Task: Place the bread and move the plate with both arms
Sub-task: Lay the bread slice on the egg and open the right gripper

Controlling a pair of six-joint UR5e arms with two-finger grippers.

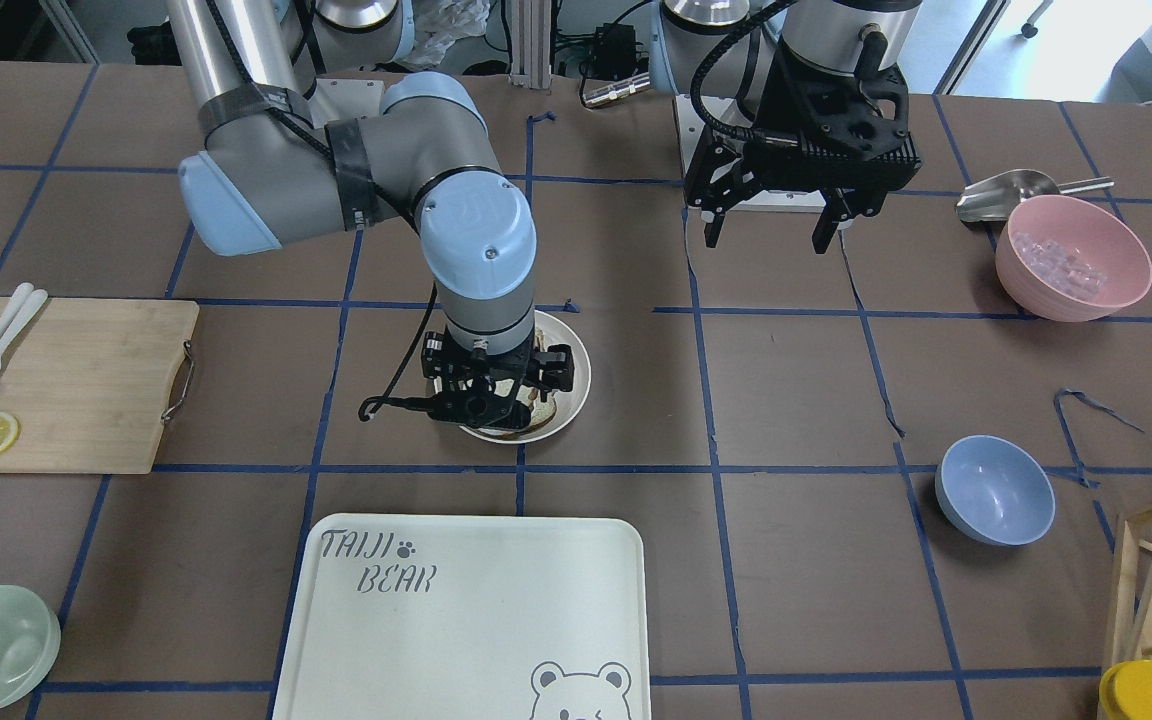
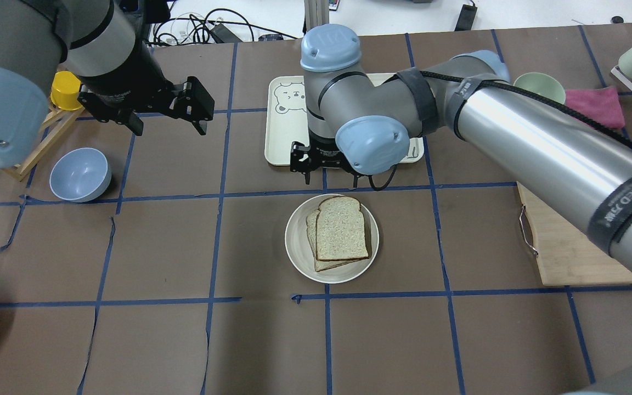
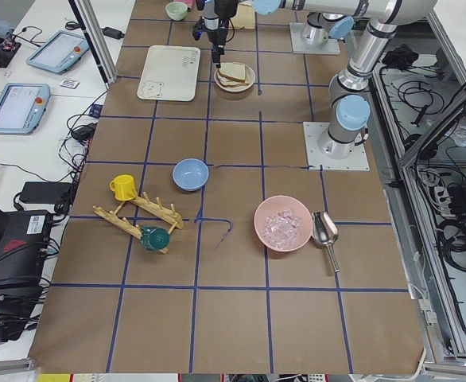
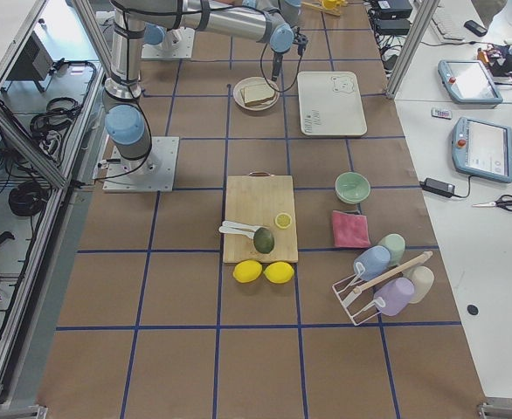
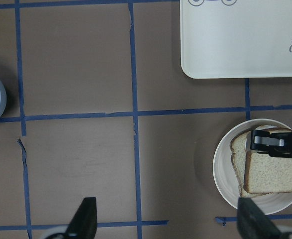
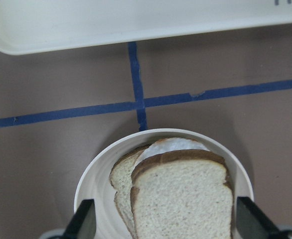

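The round cream plate sits mid-table with two slices stacked on it. The bread, speckled with a dark brown crust, lies on top of another bread slice, with a round white piece between. My right gripper hangs open just above the plate's far side, holding nothing; in its wrist view the bread and the plate lie below its spread fingers. My left gripper is open and empty, high over bare table to the left of the plate.
The bear-print tray lies just beyond the plate. A blue bowl stands far left, a wooden cutting board to the right. A pink bowl with a metal scoop stands on the left arm's side.
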